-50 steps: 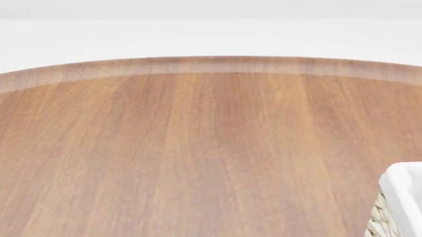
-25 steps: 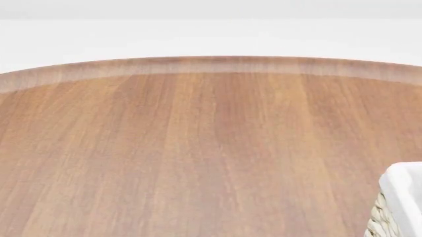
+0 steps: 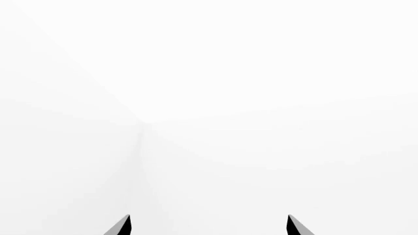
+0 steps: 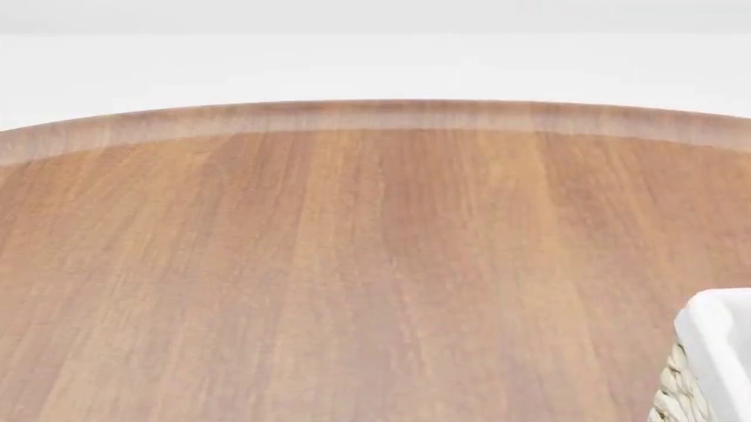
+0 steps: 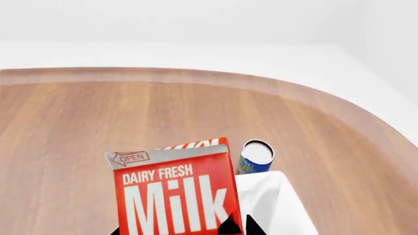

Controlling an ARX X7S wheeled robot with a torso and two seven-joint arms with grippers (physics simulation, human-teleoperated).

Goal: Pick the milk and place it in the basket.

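Right gripper point(image 5: 238, 227) grips the milk point(image 5: 175, 196).

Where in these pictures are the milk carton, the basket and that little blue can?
milk point(image 5: 175, 198), right wrist view, red front face.
basket point(image 4: 718, 338), head view, white cloth rim.
blue can point(image 5: 257, 152), right wrist view, its pale top.

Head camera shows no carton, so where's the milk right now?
Only the right wrist view shows the milk: close to the camera above the wooden table, beside the basket's white lining and a blue can.
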